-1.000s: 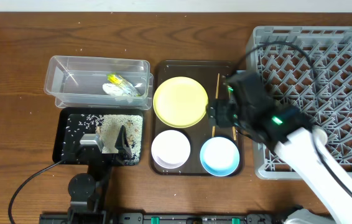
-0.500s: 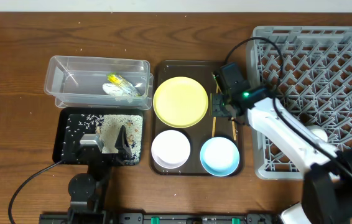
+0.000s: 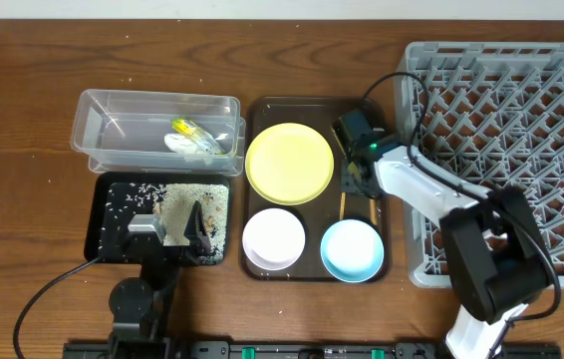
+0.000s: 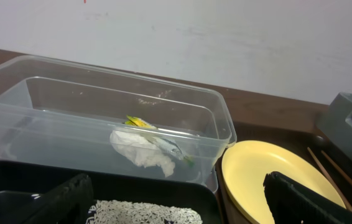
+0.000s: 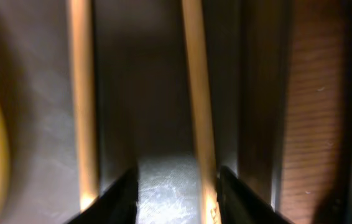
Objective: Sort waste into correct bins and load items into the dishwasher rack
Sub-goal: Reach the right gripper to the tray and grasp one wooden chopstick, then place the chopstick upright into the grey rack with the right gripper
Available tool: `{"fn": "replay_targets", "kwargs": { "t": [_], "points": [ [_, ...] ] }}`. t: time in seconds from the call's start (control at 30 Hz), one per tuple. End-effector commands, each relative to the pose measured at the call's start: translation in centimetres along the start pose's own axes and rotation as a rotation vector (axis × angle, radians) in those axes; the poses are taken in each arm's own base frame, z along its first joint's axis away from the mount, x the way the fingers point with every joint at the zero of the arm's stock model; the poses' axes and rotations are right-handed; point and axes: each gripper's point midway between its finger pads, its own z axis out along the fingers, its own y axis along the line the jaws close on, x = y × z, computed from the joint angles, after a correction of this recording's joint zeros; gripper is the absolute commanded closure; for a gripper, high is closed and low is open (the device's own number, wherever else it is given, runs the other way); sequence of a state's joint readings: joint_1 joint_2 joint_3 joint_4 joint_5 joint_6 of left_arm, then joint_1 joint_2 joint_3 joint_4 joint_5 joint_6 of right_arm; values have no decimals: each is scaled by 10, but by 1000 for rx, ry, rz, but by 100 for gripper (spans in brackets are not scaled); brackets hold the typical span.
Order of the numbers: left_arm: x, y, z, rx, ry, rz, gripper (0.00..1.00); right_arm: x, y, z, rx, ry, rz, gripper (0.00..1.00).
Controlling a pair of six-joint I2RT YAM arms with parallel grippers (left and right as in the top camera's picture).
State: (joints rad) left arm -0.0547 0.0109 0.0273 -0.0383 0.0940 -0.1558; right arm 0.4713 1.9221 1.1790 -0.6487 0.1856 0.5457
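Note:
My right gripper (image 3: 358,184) is low over the pair of chopsticks (image 3: 343,204) on the right side of the brown serving tray (image 3: 302,103). In the right wrist view its jaws (image 5: 179,199) stand partly closed. One chopstick (image 5: 194,93) lies between them, close to the right finger, with a gap on its other side. The other chopstick (image 5: 81,93) lies outside the left finger. My left gripper (image 3: 167,231) hangs open over the black tray (image 3: 103,214) of rice grains (image 3: 187,199). The wrapper (image 3: 194,135) lies in the clear tub (image 3: 157,105).
On the brown tray sit a yellow plate (image 3: 290,163), a white bowl (image 3: 274,239) and a light-blue bowl (image 3: 352,249). The grey dishwasher rack (image 3: 521,120) fills the right side, its wall just beside the chopsticks.
The right gripper has moved left and down onto the chopsticks, and its jaws have narrowed around one of them. The left arm has stayed still.

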Motion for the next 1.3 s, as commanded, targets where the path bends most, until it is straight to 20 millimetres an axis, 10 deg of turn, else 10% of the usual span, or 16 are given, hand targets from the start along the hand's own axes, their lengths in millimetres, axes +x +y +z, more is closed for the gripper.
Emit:
{"fn": "replay_targets", "kwargs": {
  "t": [0.0, 0.27, 0.7, 1.07, 1.27],
  "points": [
    [15, 4, 1, -9, 37, 11, 9, 8, -1, 13, 10, 46, 10, 76],
    [15, 4, 1, -9, 37, 11, 9, -1, -1, -10, -39, 29, 32, 99],
    [15, 4, 1, -9, 37, 11, 9, -61, -51, -170, -169, -389, -32, 99],
    [15, 4, 1, -9, 37, 11, 10, -59, -111, -125, -33, -249, -58, 98],
    [15, 4, 1, -9, 37, 11, 10, -56, -119, -103, 63, -195, -82, 69]
  ]
}}
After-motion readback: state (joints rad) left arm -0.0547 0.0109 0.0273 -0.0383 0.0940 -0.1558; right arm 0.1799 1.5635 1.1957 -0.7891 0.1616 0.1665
